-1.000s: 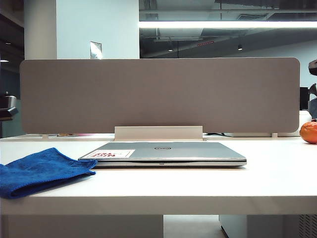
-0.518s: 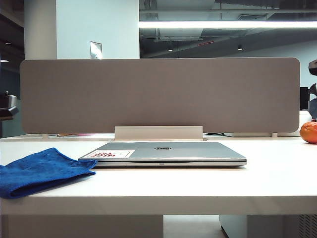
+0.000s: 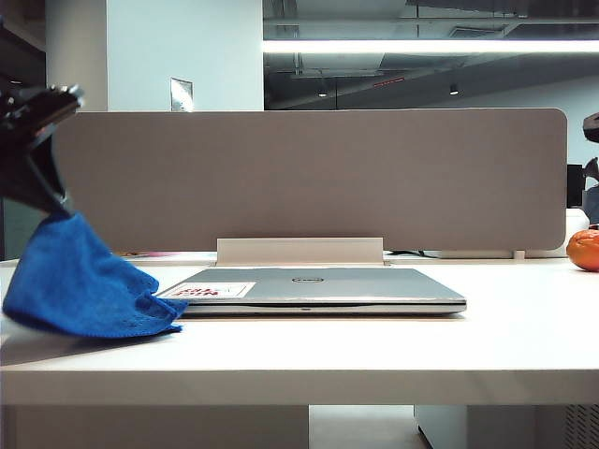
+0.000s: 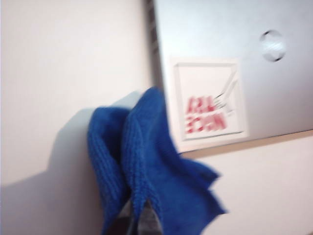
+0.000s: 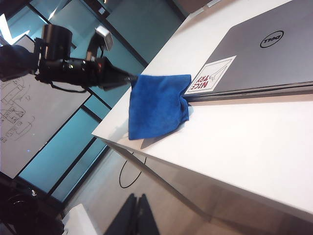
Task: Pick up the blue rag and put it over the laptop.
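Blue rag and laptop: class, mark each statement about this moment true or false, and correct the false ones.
1. The left pincer is shut on a corner of the blue rag. True.
2. The blue rag already covers the whole lid of the laptop. False: it hangs from the left pincer beside the laptop's left end, with its lower edge near the table.
3. The laptop is closed. True.
4. An orange round object sits on the laptop. False: it sits at the far right, apart from the laptop.
5. The sticker on the lid is plain green. False: it is white with red lettering.
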### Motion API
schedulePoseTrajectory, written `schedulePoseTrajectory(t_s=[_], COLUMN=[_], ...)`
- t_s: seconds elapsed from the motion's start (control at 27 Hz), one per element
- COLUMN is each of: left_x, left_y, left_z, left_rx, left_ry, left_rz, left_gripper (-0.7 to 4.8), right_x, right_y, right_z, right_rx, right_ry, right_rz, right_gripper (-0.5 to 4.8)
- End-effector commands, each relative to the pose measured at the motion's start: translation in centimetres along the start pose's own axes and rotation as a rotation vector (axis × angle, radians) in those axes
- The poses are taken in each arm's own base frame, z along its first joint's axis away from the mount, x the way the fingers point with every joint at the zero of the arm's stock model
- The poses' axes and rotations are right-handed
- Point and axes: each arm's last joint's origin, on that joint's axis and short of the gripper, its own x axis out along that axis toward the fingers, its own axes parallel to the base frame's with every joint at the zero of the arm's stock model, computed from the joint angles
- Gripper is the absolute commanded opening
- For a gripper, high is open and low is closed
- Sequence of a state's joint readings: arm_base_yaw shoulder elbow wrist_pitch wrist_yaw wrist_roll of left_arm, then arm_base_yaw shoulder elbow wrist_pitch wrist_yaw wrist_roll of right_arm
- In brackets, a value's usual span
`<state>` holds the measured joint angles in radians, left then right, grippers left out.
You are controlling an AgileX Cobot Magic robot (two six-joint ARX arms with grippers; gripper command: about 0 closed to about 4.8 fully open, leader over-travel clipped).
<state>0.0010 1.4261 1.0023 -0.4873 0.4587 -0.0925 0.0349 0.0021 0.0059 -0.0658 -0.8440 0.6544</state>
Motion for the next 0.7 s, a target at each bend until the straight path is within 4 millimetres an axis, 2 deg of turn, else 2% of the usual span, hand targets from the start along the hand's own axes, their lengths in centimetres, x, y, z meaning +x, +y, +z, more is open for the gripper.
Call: schedulePoseTrajectory(t_s=[0.04, 0.26, 0.7], left_x=[-1.0, -1.5, -0.8], left_y=[-1.6, -4.6, -9.8], left_z=[1.9, 4.1, 5.8], left_rx=[0.04, 0.164, 0.229], left_ry=[-0.068, -0.175, -0.409], left_rz=[-0.105, -0.192, -0.344], left_gripper=[-0.06, -0.06, -0.06], right_x=[0.0, 0.0, 0.0], right_y=[-0.1, -0.1, -0.1], right_z=[0.0, 0.0, 0.0], right_rx=[-0.014, -0.012, -0.009], right_ry=[-0.015, -0.014, -0.012], right_rz=[-0.006, -0.007, -0.009], right_gripper=[-0.05, -0.05, -0.05])
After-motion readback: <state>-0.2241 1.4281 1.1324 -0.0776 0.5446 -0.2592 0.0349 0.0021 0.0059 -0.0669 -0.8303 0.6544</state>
